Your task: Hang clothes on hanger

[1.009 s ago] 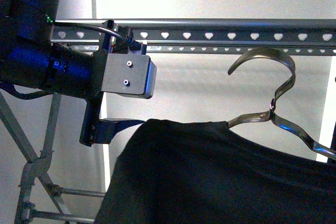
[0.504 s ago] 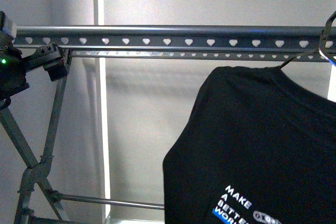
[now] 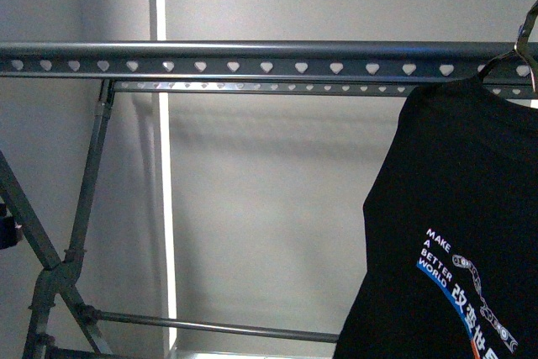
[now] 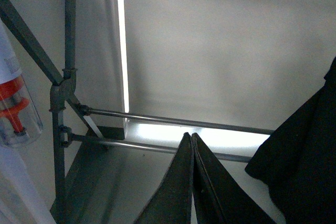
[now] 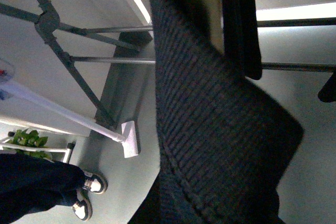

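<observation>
While the shirt (image 3: 454, 208) hangs on a coat hanger (image 3: 521, 39) at the right of the rack (image 3: 252, 56), in front of its rail, the left gripper (image 4: 190, 139) is empty, fingers pressed together. Black ribbed fabric fills the right wrist view, so the right gripper's fingers cannot be judged.

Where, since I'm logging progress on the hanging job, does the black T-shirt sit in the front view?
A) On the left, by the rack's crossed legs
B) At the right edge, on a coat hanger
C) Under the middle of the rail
B: the black T-shirt fills the right edge of the front view, its shoulder draped on the shiny coat hanger, and nothing hangs from the middle or left of the rail.
</observation>
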You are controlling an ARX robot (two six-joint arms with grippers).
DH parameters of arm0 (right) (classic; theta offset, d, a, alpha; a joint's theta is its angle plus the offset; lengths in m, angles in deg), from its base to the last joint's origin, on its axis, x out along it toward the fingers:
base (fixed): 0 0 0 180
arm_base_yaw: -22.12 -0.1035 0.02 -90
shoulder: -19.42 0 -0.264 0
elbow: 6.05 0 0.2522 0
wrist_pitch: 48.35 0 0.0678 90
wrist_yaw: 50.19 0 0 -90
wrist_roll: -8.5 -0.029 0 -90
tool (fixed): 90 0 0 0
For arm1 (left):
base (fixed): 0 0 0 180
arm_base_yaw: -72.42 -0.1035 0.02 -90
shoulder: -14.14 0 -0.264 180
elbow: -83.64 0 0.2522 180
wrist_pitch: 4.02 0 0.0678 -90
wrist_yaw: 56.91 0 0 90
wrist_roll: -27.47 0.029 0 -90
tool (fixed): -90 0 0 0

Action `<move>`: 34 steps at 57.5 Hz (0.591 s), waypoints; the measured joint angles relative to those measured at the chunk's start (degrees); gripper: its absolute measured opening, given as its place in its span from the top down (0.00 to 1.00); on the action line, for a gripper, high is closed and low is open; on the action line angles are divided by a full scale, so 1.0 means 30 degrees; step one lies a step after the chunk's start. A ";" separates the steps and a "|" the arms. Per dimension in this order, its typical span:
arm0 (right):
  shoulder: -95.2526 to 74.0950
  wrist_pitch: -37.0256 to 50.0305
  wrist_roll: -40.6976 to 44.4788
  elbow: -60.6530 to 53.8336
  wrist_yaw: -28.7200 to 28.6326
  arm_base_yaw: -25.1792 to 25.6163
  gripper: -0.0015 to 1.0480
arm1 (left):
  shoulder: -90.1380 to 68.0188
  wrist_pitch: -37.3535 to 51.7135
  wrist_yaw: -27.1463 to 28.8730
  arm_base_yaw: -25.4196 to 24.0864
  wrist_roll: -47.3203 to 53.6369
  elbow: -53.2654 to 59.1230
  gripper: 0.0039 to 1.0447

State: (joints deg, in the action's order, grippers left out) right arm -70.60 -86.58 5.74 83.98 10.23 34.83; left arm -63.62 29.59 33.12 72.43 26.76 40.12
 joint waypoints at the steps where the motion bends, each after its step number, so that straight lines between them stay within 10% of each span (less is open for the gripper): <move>1: -0.0102 -0.0044 -0.0051 0.0117 0.0022 -0.0029 0.92 | 0.0131 0.0051 -0.0007 -0.0007 0.0022 0.0175 0.97; 34: -0.4626 -0.0488 -0.3177 0.4335 0.3526 -0.0641 0.92 | 0.7861 -0.0386 -0.0007 0.0000 0.0138 0.7417 0.97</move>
State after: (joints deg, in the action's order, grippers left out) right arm -84.48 -88.05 -3.79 96.99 20.81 32.91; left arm -40.03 28.43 33.10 72.43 27.17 62.37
